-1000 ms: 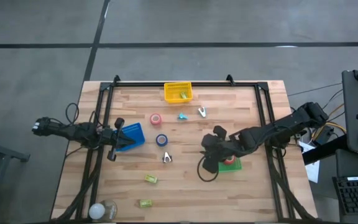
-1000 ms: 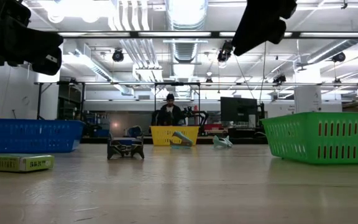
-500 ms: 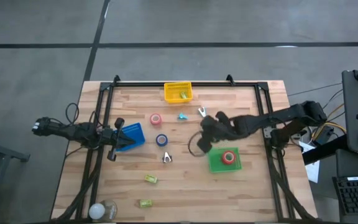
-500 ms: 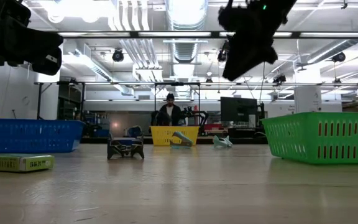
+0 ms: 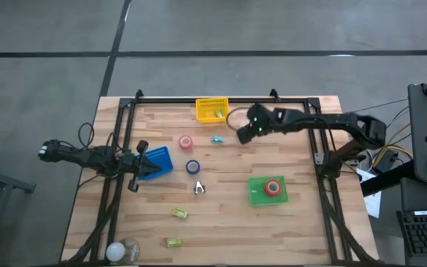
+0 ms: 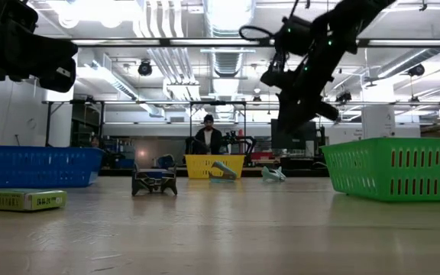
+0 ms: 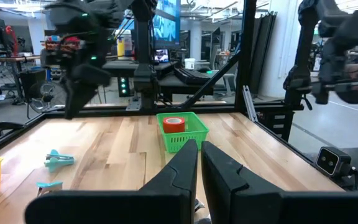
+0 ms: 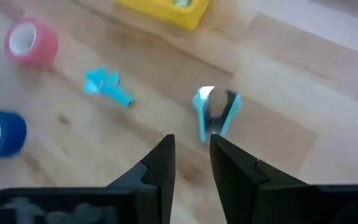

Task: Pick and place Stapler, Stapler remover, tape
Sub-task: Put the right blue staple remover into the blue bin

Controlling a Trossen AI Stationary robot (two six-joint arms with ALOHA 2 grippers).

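Observation:
My right gripper (image 5: 243, 132) hovers open near the table's far edge, over a teal and silver staple remover (image 8: 215, 112) that lies flat on the wood. A second teal remover (image 5: 218, 138), a pink tape roll (image 5: 186, 141) and a blue tape roll (image 5: 193, 167) lie to its left. Another silver remover (image 5: 199, 188) lies mid-table. A red tape roll (image 5: 273, 187) sits inside the green basket (image 5: 256, 194). Two yellow-green staplers (image 5: 179, 213) (image 5: 173, 242) lie near the front edge. My left gripper (image 5: 150, 165) waits shut above the blue basket (image 5: 161, 157).
A yellow basket (image 5: 212, 110) holding a small item stands at the far edge, just left of my right gripper. A clear round object (image 5: 122, 251) sits at the near left corner. Black frame rails run along both table sides. A person stands in the room behind the table (image 6: 208, 137).
My right gripper has swung from above the green basket toward the table's far edge and slightly left, ending over the staple remover beside the yellow basket. The red tape roll stays in the green basket.

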